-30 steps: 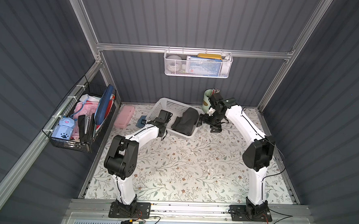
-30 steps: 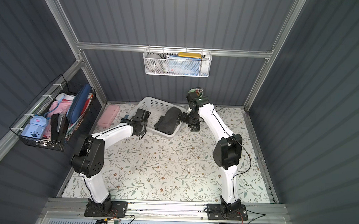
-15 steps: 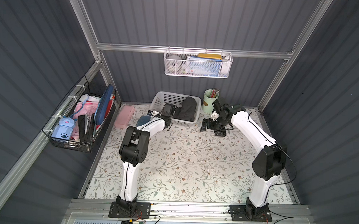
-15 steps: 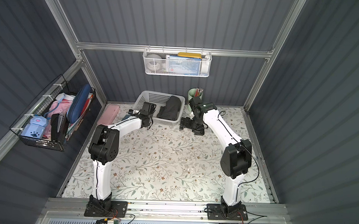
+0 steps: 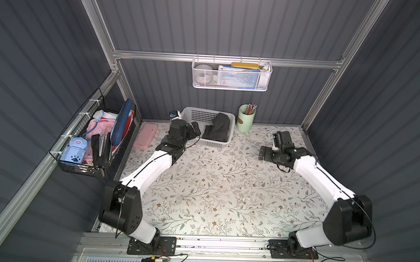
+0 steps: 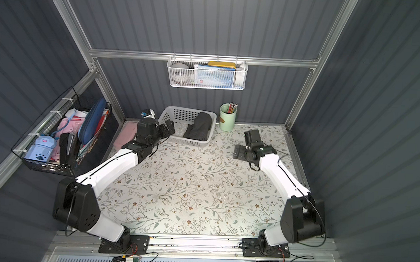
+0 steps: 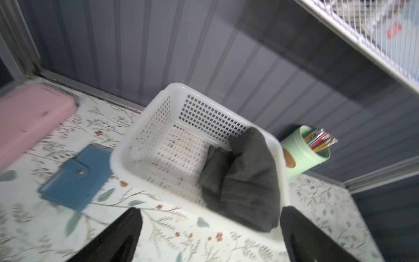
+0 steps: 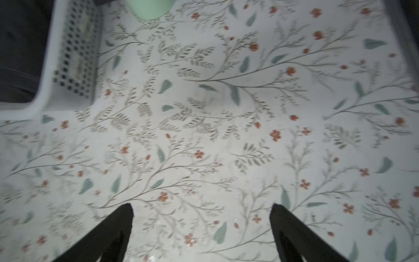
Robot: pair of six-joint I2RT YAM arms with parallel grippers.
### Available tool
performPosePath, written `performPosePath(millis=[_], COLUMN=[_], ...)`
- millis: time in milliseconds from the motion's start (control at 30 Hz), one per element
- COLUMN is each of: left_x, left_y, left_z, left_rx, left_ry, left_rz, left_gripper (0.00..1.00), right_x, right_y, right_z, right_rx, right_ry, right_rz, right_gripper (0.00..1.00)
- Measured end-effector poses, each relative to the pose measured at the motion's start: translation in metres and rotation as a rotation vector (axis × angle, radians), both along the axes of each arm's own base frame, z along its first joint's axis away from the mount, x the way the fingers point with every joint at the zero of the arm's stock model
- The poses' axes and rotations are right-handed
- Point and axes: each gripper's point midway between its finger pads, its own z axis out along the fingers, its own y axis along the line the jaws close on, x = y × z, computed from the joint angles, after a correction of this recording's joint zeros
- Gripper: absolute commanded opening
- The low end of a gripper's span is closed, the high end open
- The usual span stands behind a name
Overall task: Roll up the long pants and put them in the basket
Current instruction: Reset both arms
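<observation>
Found the long pants (image 5: 217, 127) (image 6: 199, 126) rolled into a dark bundle and lying inside the white basket (image 5: 213, 143) (image 6: 191, 142), at the back of the floral surface (image 5: 213, 186) close to the rear wall. Saw the bundle filling the side of the basket nearer the green pencil cup (image 5: 246, 118), stretched from the front wall towards the back rim. Confirmed the same from the left wrist view: charcoal cloth (image 7: 244, 179) folded over itself, pressed along one basket wall (image 7: 204, 115), with the cup (image 7: 303, 156) just beyond that side.

Noted the left jaws spread wide and gripping nothing, held high in the air, clear of the basket, at the end of the left arm (image 5: 153, 165). Saw that neither finger touched the rim. Caught a blue wallet (image 7: 77, 177) flat on the surface beside the basket and a pink case (image 5: 145, 135) further out towards the side wall.

Noted the right jaws likewise wide apart and holding nothing, raised over bare surface at the end of the right arm (image 5: 313, 171), well apart from the basket and nearer than the cup. Made out only floral print between the two fingers (image 8: 118, 226) in the right wrist view.
</observation>
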Motion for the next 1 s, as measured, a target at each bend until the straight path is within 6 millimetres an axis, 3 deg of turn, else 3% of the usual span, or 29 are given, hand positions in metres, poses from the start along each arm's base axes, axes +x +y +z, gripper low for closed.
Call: performPosePath(millis=[100, 200, 400, 500, 633, 700, 867, 1000], left_x=[-0.034, -0.044, -0.065, -0.061, -0.039, -0.038, -0.030, -0.027], left_y=[0.029, 0.052, 0.097, 0.111, 0.104, 0.104, 0.105, 0.105], left_z=[-0.054, -0.101, -0.154, -0.175, -0.192, -0.201, -0.188, -0.183], left_rx=[0.197, 0.348, 0.425, 0.415, 0.385, 0.375, 0.370, 0.367], left_ry=[0.046, 0.118, 0.131, 0.138, 0.091, 0.098, 0.037, 0.014], left_rz=[-0.007, -0.007, 0.029, 0.038, -0.015, -0.030, -0.016, -0.013], left_gripper=[1.00, 0.99, 0.99, 0.99, 0.99, 0.99, 0.99, 0.99], right_x=[-0.020, -0.023, 0.004, 0.011, 0.006, 0.009, 0.018, 0.017], right_y=[-0.036, -0.058, -0.063, -0.064, -0.084, -0.089, -0.079, -0.076], right_z=[-0.034, -0.056, -0.061, -0.073, -0.076, -0.079, -0.066, -0.067], right_rx=[-0.124, -0.216, -0.267, -0.258, -0.195, -0.176, -0.131, -0.118], right_ry=[-0.109, -0.128, -0.283, -0.321, -0.379, -0.387, -0.444, -0.432], right_rz=[-0.059, -0.093, -0.078, -0.067, -0.104, -0.110, -0.064, -0.051], right_gripper=[0.99, 0.99, 0.99, 0.99, 0.99, 0.99, 0.99, 0.99])
